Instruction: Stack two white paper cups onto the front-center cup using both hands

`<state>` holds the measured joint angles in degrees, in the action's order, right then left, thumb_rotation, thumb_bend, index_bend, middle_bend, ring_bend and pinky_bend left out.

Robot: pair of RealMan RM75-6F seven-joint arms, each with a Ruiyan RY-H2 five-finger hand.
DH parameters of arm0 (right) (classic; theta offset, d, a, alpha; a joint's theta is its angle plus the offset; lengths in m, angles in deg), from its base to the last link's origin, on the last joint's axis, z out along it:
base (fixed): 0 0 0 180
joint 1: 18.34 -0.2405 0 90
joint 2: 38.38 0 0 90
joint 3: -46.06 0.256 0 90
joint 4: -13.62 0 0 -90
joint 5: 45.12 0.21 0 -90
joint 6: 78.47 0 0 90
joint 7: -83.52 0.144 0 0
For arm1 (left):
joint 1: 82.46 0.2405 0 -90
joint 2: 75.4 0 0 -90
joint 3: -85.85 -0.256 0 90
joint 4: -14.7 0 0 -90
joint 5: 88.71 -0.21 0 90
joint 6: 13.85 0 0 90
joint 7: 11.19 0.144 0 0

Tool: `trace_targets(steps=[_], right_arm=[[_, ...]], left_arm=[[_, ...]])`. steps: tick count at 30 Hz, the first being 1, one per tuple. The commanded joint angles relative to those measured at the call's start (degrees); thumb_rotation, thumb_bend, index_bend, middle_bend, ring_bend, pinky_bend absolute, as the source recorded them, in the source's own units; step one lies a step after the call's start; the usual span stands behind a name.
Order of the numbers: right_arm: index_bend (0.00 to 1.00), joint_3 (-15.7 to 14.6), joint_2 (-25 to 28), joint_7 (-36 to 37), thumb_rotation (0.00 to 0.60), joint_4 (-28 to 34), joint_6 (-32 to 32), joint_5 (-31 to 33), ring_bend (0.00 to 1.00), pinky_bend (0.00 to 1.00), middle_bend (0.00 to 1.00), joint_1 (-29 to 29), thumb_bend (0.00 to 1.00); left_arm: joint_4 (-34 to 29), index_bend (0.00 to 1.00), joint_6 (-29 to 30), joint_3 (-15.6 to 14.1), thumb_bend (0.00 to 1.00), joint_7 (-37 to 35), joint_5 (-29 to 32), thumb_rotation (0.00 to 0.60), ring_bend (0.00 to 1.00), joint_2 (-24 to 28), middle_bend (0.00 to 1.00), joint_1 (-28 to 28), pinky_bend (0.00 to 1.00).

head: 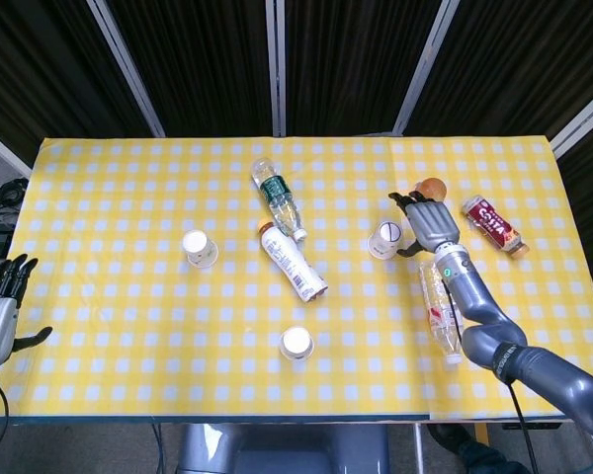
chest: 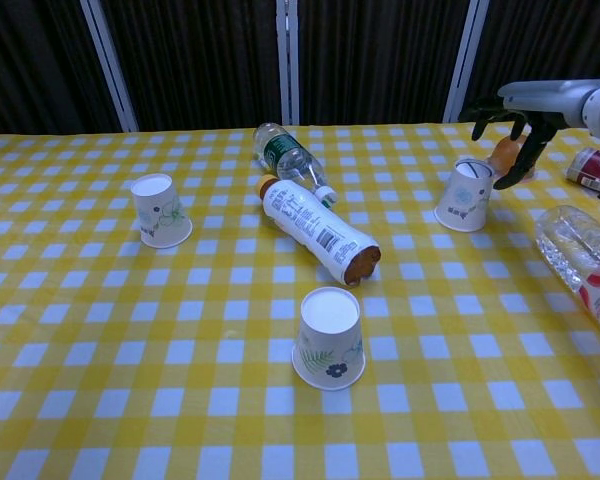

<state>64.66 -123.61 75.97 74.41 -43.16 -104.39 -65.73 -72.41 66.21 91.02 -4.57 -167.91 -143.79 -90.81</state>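
- Head view: the right hand [head: 427,224] is hovering just right of the right cup [head: 384,239], fingers spread and holding nothing. The left hand [head: 0,301] is waiting at the table [head: 128,326] edge, empty, fingers apart, well apart from the left cup [head: 200,248]. The front-center cup [head: 296,344] is sitting upside down near the front edge.
- Chest view: the right hand [chest: 512,118] is hanging above and beside the right cup [chest: 465,194], not touching. The light inverted cup is likely going to tip or skid toward the clear bottle [chest: 590,268] if a finger is nudging it before closing.
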Motion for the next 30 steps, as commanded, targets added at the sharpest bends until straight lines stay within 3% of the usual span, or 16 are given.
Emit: trace_targets(steps=[1, 5, 12, 20, 25, 30], right_arm=[[0.15, -0.1, -1.5, -0.8, 0.600, -1.4, -1.5, 2.1, 0.13, 0.29, 0.23, -1.4, 0.04], [0.18, -0.3, -2.5, -1.3, 0.600, -2.5, -1.8, 3.6, 0.17, 0.31, 0.27, -2.2, 0.08], [0.35, -0.6, -4.6, -1.6, 0.600, -5.4, -1.1, 5.3, 0.33, 0.49, 0.42, -3.1, 0.19], [0.39, -0.8, -4.5, -0.5, 0.600, -5.0, -0.3, 4.6, 0.38, 0.51, 0.46, -3.3, 0.22], [0.40, -0.2, -1.8, 1.6, 0.600, 0.2, 2.9, 1.6, 0.39, 0.51, 0.47, -2.5, 0.22], [0.40, -0.2, 5.1, 3.9, 0.600, 12.9, 8.5, -5.3, 0.39, 0.51, 0.47, -0.1, 0.24]], left_arm=[[0.1, 0.00, -0.1, 0.1, 0.00, -0.1, 0.3, 0.600, 0.00, 0.1, 0.00, 0.0, 0.00], [0.3, 0.00, -0.5, 0.2, 0.00, -0.4, 0.7, 0.600, 0.00, 0.1, 0.00, -0.1, 0.00], [0.1, 0.00, -0.4, 0.2, 0.00, -0.2, 0.8, 0.600, 0.00, 0.2, 0.00, -0.2, 0.00], [-0.1, 0.00, -0.4, 0.1, 0.00, -0.1, 0.8, 0.600, 0.00, 0.2, 0.00, -0.2, 0.00], [-0.4, 0.00, -0.4, 0.0, 0.00, -0.4, 0.7, 0.600, 0.00, 0.4, 0.00, -0.2, 0.00], [-0.7, 0.00, -0.2, -0.1, 0.00, -1.1, 0.4, 0.600, 0.00, 0.8, 0.00, -0.1, 0.00]])
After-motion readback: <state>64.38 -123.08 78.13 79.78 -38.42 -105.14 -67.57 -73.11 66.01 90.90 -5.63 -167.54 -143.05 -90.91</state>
